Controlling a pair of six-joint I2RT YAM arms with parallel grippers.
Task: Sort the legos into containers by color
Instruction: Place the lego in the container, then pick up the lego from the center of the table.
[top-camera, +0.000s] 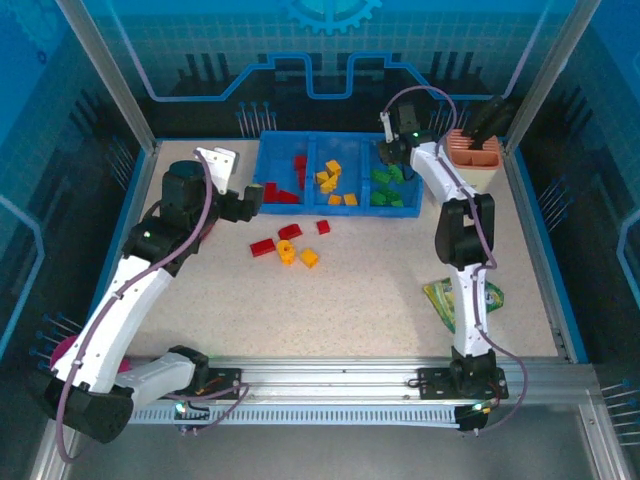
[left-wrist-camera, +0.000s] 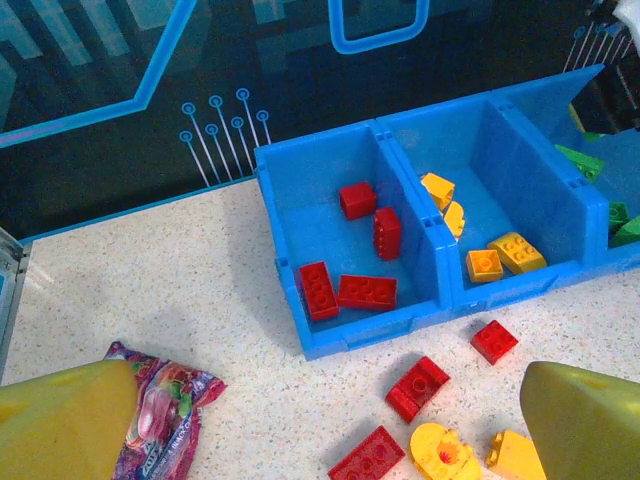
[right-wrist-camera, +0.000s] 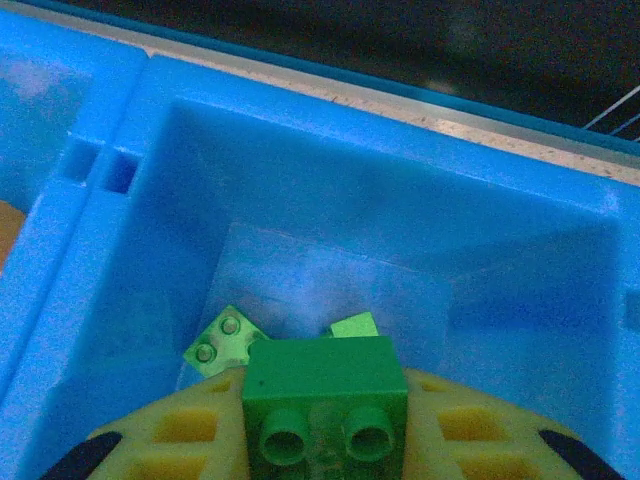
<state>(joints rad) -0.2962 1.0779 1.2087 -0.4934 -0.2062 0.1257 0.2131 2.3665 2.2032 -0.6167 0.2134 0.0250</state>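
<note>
The right gripper (right-wrist-camera: 325, 440) is clenched on a green two-stud plastic brick (right-wrist-camera: 323, 385), over the right-hand compartment (right-wrist-camera: 400, 190) of the shallow bright blue plastic bin, where other green bricks (right-wrist-camera: 225, 340) lie. How high it hangs is hard to judge. The drop is in hand; next, the jaws need only part. The left gripper (top-camera: 250, 200) hangs released near loose red and orange-yellow bricks (top-camera: 288, 245).
</note>
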